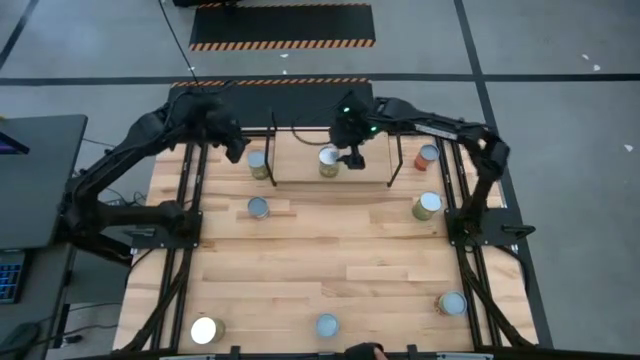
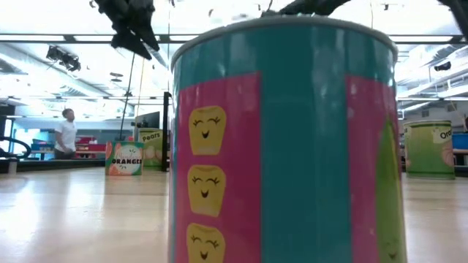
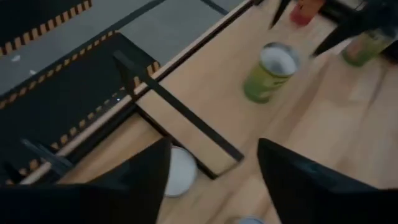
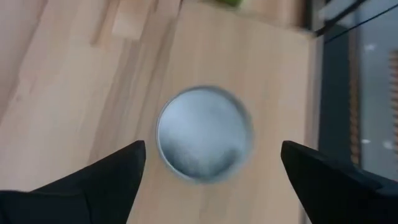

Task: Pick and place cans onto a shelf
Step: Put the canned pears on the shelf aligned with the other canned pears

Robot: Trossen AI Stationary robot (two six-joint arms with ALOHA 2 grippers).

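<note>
The shelf point(image 1: 335, 178) lies at the table's far side, a light board between two black wire frames. One silver-topped can point(image 4: 204, 134) stands upright on the board, and my right gripper point(image 4: 212, 146) hovers above it, open, a finger on either side and apart from it. My left gripper point(image 3: 212, 149) is open too, above the shelf's left frame point(image 3: 180, 112). A can point(image 3: 177, 171) stands just below its fingers, untouched. A green can point(image 3: 273, 68) and an orange-red can point(image 1: 428, 155) stand farther right.
Other cans stand about the table: a blue one point(image 1: 258, 207) at mid left, a green one point(image 1: 427, 205) at right, and three near the front edge point(image 1: 205, 330), point(image 1: 327, 325), point(image 1: 452, 303). A teal and pink can point(image 2: 285, 146) fills the low view. A person point(image 2: 66, 131) stands far back.
</note>
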